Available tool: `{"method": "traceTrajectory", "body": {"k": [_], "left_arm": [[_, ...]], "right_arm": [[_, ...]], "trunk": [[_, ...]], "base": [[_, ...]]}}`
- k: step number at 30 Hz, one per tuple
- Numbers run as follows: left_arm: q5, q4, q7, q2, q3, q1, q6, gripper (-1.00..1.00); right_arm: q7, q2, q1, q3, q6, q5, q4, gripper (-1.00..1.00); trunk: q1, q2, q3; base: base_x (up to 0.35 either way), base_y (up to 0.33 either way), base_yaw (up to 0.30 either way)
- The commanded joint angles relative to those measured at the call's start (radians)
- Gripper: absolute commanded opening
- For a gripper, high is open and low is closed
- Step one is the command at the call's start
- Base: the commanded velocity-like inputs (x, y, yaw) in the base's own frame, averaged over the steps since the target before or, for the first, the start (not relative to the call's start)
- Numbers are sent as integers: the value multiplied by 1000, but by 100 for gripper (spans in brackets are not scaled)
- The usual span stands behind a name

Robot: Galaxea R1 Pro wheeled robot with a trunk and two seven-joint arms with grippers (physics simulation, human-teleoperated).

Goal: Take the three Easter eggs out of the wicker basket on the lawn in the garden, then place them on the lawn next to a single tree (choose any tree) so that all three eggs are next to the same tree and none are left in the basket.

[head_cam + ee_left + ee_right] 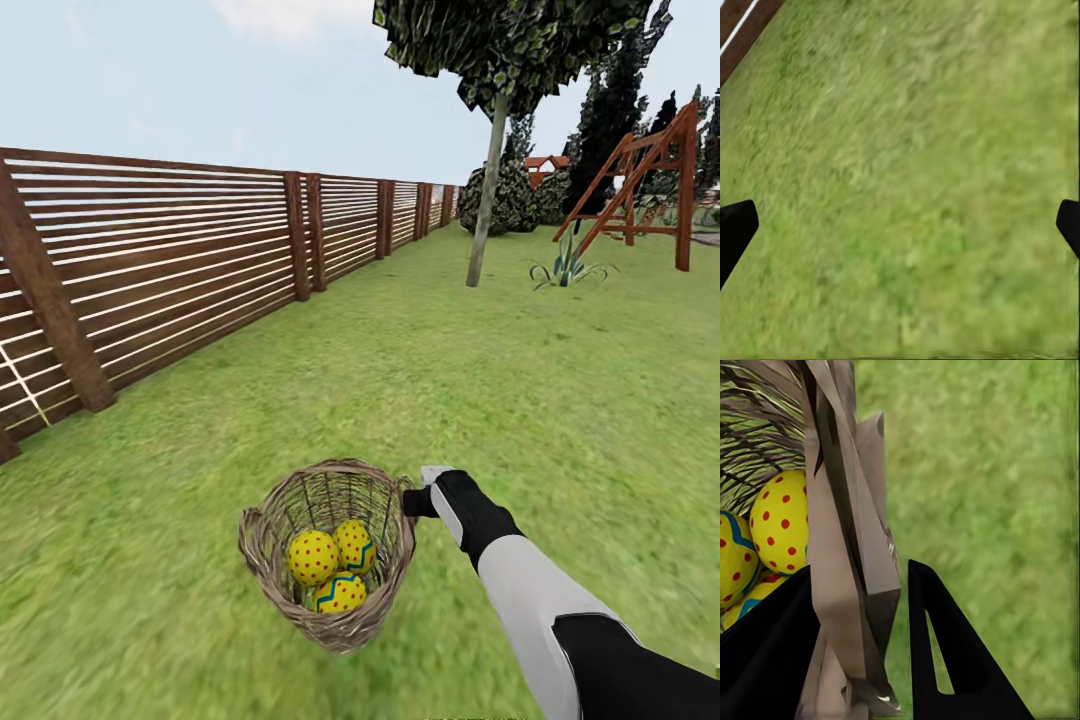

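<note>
Right gripper (862,660) pinching wicker basket (330,600) by rim wall, one finger inside, one outside.
Left gripper (900,225) hanging spread over lawn (450,400).
Three Easter eggs (335,565) lying loose in tilting basket; likely light, smooth, rolling readily.
Wicker appearing stiff; rim offering firmest hold.
Tree (488,190) standing well beyond.

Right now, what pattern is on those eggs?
Easter eggs: yellow with red dots, blue-teal zigzag bands; clearest in the head view.

Slatted wooden fence (170,260) at left, red-brown swing frame (640,180) far right, pale sky (200,80), dark bushes (515,200)
</note>
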State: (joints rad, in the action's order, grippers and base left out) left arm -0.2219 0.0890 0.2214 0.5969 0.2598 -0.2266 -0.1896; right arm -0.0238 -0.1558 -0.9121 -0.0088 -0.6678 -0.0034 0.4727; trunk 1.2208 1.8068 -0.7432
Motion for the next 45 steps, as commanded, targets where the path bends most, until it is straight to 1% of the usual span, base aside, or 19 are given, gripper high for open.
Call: {"method": "traceTrajectory", "body": {"k": [1,5,7,8,9,11,14,15,16,17,19,20,21,23,25,28,35,40,45], "left_arm": [[-10,0,0,-21,-2,0,-5,100],[-6,0,-9,-63,-3,4,-5,100],[-5,0,-16,-93,-3,4,-5,100],[-5,0,-29,-116,-4,4,-4,100],[-5,0,-61,-149,-4,4,-4,100],[-6,0,-109,-196,-4,4,-4,100],[-8,-10,-152,-233,-4,20,-4,100],[-8,-13,-170,-256,-4,32,-4,100],[-8,-15,-178,-274,-4,37,-4,100],[-8,-16,-185,-308,-4,41,-5,100],[-9,-16,-190,-353,-4,44,-6,100],[-8,-17,-191,-363,-4,45,-10,100],[-7,-17,-191,-377,-4,45,-34,100],[-7,-18,-192,-390,-4,46,-70,100],[-7,-18,-192,-409,-4,47,-91,100],[-6,-17,-192,-418,-4,47,-124,100],[-9,-17,-192,-422,-4,47,-134,100],[-7,-17,-192,-422,-5,47,-134,100],[-5,-17,-192,-422,-5,47,-134,100]], "right_arm": [[-2,-1,-1,-2,-4,-9,1,-100],[-1,-1,-1,-2,-4,-9,1,-100],[-1,-1,-1,-2,-4,-9,1,-100],[-1,-1,-1,-2,-4,-9,1,-100],[-1,-1,-1,-2,-4,-9,1,-100],[-1,-1,-1,-2,-4,-9,1,-100],[-1,-1,-1,-3,-4,-9,1,-100],[-1,0,-1,-3,-4,-9,1,-100],[-1,0,-1,-3,-4,-9,1,-100],[-1,0,-1,-3,-4,-9,1,-100],[-1,-1,-1,-3,-4,-9,1,-100],[-1,-1,-1,-3,-4,-9,1,-100],[-1,-1,-1,-3,-4,-9,1,-100],[-1,-1,-1,-3,-4,-9,1,-100],[-1,-1,-1,-2,-4,-9,1,-100],[-1,-1,-1,-2,-4,-9,1,-100],[0,1,-1,-4,-4,-9,0,-100],[-6,1,0,-4,-4,-9,0,-100],[-7,1,-1,-4,-4,-9,0,-100]], "trunk": [[-4,-7,2],[-19,-35,15],[-27,-49,21],[-31,-56,24],[-35,-63,27],[-42,-77,34],[-54,-98,43],[-58,-105,46],[-62,-112,49],[-65,-119,52],[-73,-133,59],[-77,-140,62],[-81,-147,65],[-88,-161,71],[-96,-175,78],[-108,-196,87],[-134,-245,109],[-134,-245,109],[-134,-245,109]], "base": [[0,0,-234],[0,0,-227],[0,0,-225],[0,0,-224],[0,0,-224],[0,0,-224],[0,0,-224],[0,0,-224],[0,0,-223],[0,0,-222],[0,0,-218],[0,0,-215],[0,0,-211],[0,0,-203],[0,0,-191],[0,0,-181],[0,0,-171],[5,0,-167],[245,0,-125]]}}
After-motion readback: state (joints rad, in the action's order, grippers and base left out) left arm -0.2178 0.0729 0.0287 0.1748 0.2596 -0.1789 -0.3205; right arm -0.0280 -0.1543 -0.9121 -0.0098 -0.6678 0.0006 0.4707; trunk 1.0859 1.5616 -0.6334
